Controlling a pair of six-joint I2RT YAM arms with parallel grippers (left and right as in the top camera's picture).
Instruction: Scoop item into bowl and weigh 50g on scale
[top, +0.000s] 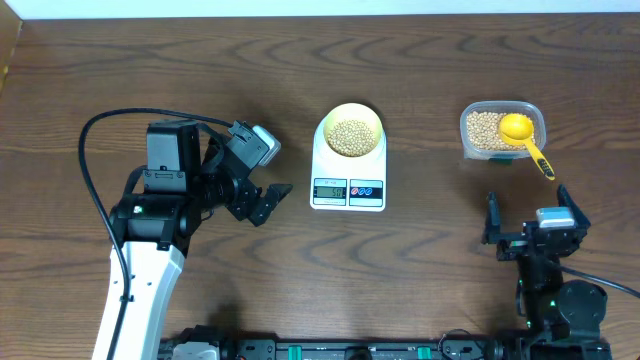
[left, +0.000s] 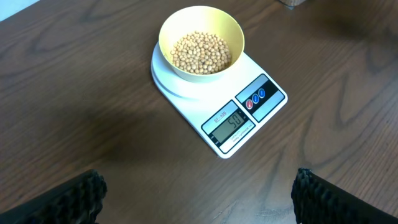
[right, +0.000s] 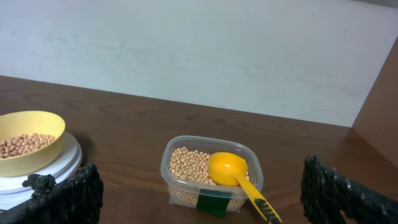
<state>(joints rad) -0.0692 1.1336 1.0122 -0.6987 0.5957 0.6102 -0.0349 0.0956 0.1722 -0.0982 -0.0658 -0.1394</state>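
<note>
Bowl (top: 353, 130) is seated on scale (top: 348, 192) at mid-table, with beans (left: 201, 52) heaped inside. Display (left: 229, 123) is read as 50. Tub (top: 502, 130) of more beans is set well to the right, scoop (top: 517, 128) laid in it, handle over the rim. Left gripper (left: 198, 202) is spread wide beside scale, nothing held. Right gripper (top: 536, 218) is spread wide near tub, nothing held.
</note>
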